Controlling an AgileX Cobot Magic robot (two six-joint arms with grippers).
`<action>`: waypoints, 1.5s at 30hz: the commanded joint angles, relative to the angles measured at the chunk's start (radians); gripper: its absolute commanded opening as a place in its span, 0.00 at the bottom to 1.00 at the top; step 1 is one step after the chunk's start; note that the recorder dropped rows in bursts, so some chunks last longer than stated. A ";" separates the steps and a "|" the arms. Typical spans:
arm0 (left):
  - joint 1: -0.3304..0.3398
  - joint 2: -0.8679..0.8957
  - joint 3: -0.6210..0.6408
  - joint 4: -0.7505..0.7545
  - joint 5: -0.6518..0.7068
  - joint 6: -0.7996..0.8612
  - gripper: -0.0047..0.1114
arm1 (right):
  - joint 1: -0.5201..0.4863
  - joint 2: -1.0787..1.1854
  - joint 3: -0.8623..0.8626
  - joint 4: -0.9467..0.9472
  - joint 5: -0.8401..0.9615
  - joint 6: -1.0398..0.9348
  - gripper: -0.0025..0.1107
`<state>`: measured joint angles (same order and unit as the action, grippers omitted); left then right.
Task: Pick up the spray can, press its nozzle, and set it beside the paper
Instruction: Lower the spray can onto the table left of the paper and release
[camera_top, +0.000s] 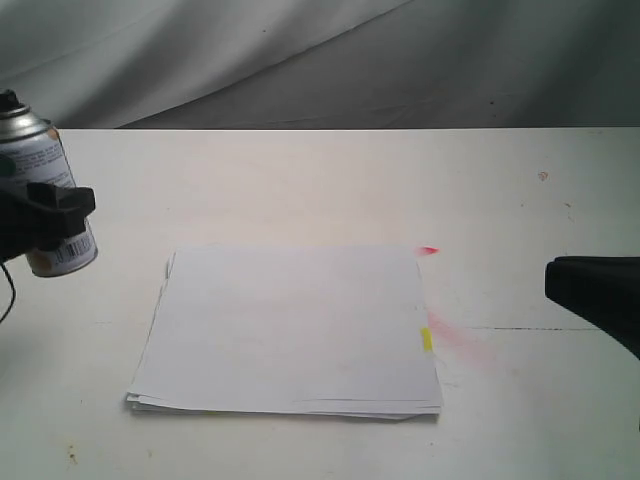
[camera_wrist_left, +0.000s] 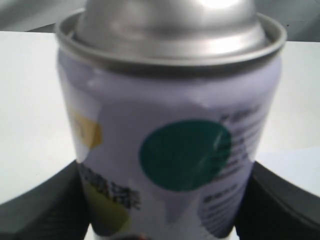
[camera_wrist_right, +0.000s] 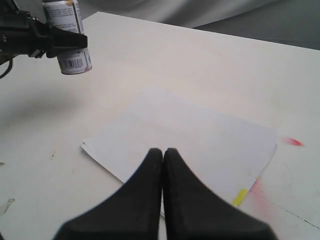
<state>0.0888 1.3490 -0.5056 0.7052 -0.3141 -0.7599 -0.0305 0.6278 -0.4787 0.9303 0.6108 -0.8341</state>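
The silver spray can (camera_top: 45, 190) hangs upright above the table at the far left, clear of the surface. My left gripper (camera_top: 50, 215) is shut on its body; the left wrist view shows the can (camera_wrist_left: 170, 130) filling the frame between black fingers (camera_wrist_left: 40, 210). Its black nozzle (camera_top: 10, 100) tops the dome. The stack of white paper (camera_top: 290, 330) lies flat at the table's middle, with a yellow tab (camera_top: 426, 340) on its right edge. My right gripper (camera_wrist_right: 163, 152) is shut and empty, hovering to the right of the paper. The can (camera_wrist_right: 67, 37) also shows there, held aloft.
The white table (camera_top: 320, 180) has a red mark (camera_top: 429, 250) and a pink smear (camera_top: 455, 338) just right of the paper. A grey cloth backdrop (camera_top: 300, 60) hangs behind the far edge. My right arm (camera_top: 595, 290) sits at the right edge.
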 joint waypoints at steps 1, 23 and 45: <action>0.006 0.072 0.057 -0.280 -0.222 0.343 0.04 | 0.000 -0.006 0.004 0.008 0.000 0.002 0.02; 0.006 0.395 0.106 -0.440 -0.586 0.580 0.04 | 0.000 -0.006 0.004 0.008 0.000 0.002 0.02; 0.004 0.588 0.106 -0.452 -0.765 0.582 0.04 | 0.000 -0.006 0.004 0.008 0.000 0.002 0.02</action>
<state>0.0928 1.9332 -0.4010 0.2422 -1.0185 -0.1730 -0.0305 0.6278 -0.4787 0.9303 0.6108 -0.8341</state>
